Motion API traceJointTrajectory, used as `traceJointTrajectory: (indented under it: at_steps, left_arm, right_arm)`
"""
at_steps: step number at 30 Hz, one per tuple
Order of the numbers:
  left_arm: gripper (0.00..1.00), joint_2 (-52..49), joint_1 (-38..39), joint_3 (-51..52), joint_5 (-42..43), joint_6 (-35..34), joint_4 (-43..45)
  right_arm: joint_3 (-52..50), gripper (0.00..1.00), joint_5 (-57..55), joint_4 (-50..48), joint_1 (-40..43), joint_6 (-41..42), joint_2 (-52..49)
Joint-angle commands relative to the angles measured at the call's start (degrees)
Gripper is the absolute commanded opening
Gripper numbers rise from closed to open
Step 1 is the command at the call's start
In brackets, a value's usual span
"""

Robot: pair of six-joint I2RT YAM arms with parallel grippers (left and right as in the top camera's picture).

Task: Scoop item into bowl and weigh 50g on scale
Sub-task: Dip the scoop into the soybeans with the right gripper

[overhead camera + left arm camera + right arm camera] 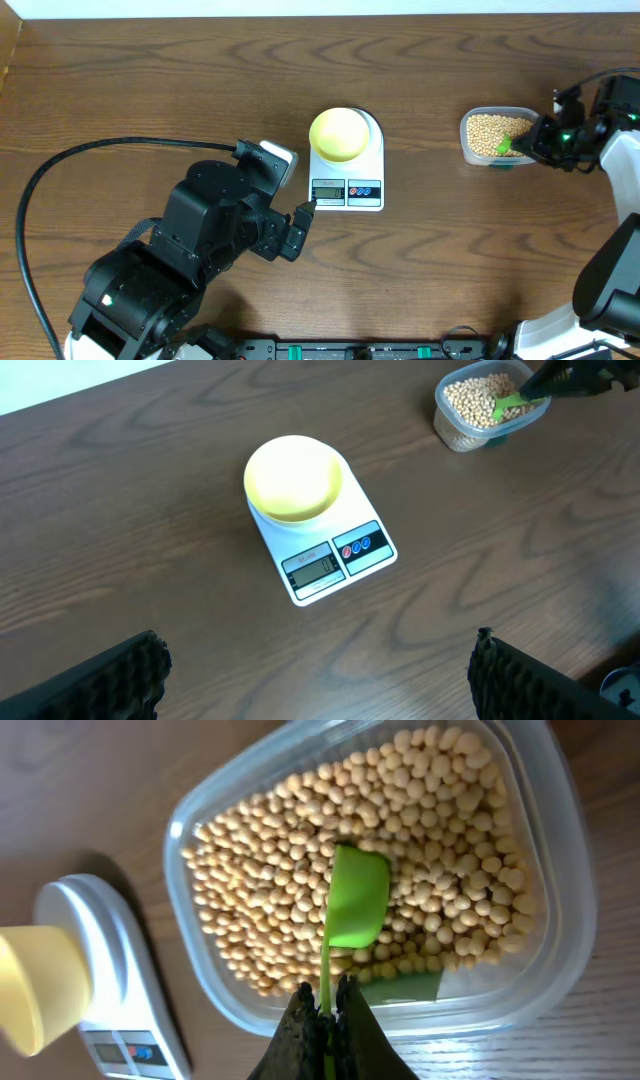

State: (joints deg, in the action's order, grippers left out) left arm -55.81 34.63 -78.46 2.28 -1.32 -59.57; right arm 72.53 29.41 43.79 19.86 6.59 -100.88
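Note:
A pale yellow bowl point(339, 133) stands on the white scale point(362, 192) at mid table; both also show in the left wrist view, bowl point(293, 479) and scale point(335, 560). Tan beans point(440, 820) fill a clear tub point(495, 135) at the right. My right gripper point(325, 1005) is shut on the handle of a green scoop point(358, 900), whose back faces up just above the beans. My left gripper point(315, 675) is open and empty, high above the table in front of the scale.
The left arm's black body point(190, 250) and its cable point(60, 190) fill the front left. The right arm point(610, 140) stands at the right edge, beside the tub. A white wall strip runs along the table's far edge.

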Motion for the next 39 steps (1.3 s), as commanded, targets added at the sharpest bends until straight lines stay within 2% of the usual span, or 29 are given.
traceJointTrajectory:
  at_steps: [1,8,26,39]
  left_arm:
    - [0.98,0.1,-0.2,-0.6,0.2,0.0,0.0]
    - [0.98,0.1,-0.2,-0.6,0.2,0.0,0.0]
    - [0.98,0.1,-0.2,-0.6,0.2,0.0,0.0]
    - [0.98,0.1,-0.2,-0.6,0.2,0.0,0.0]
  right_arm:
    - [-0.3,0.01,7.7,-0.3,1.0,-1.6,-0.5]
    - [-0.3,0.01,13.9,-0.3,1.2,-3.1,-0.5]
    - [-0.3,0.01,15.7,0.5,7.5,-3.1,-0.5]
    - [-0.3,0.01,34.5,0.5,9.4,-7.8,-0.5]
